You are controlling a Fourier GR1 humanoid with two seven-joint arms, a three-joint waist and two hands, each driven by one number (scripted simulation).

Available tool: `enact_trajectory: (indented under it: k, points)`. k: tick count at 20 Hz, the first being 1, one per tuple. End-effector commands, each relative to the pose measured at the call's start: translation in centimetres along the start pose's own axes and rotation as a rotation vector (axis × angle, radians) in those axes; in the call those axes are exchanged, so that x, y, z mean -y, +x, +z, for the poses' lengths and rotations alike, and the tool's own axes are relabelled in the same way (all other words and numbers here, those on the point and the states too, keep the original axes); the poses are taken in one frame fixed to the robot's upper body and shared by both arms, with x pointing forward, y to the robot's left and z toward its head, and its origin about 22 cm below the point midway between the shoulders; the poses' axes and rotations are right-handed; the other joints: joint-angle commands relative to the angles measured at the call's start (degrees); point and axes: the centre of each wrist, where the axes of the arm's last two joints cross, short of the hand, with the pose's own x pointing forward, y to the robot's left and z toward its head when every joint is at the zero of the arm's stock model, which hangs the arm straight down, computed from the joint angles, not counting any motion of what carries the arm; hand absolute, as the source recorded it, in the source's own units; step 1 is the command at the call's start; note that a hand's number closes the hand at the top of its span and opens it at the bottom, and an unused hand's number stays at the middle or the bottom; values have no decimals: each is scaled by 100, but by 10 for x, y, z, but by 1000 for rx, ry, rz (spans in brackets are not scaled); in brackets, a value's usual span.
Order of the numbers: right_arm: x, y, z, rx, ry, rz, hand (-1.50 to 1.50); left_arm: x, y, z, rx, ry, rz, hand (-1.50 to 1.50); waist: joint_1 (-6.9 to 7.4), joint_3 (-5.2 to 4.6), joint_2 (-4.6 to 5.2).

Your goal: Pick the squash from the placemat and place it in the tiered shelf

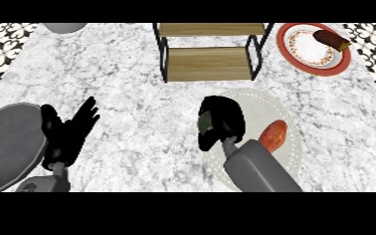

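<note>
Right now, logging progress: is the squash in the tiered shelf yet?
Not yet. The right hand is curled round the squash at the placemat's edge; both tiered shelf boards are bare.

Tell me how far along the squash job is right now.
Done: the right hand is curled round a dark green thing, apparently the squash, at the placemat's left edge. In hand: whether it is lifted yet cannot be told. Left: carrying it up to the tiered shelf, whose wooden boards hold nothing. The left hand rests open at the left.
</note>
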Motion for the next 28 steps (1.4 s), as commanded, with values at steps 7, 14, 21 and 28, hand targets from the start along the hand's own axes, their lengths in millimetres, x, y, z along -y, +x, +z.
enact_trajectory:
  k: [7, 14, 21, 28]
  points:
    - [43, 123, 75, 351, -79, -98, 150, 3, 1, 1, -17, 10, -3, 0, -2, -6, -17]
    - [113, 162, 128, 311, -299, -168, 150, 17, -13, 3, -30, 17, 29, 0, -176, -8, -53]
    - [192, 199, 127, 271, -402, -160, 150, -1, 3, 3, -32, 23, 24, 0, -132, -8, -32]
    - [259, 209, 113, 237, -464, -229, 150, -2, -14, 1, -36, 30, 25, 0, -127, -10, -10]
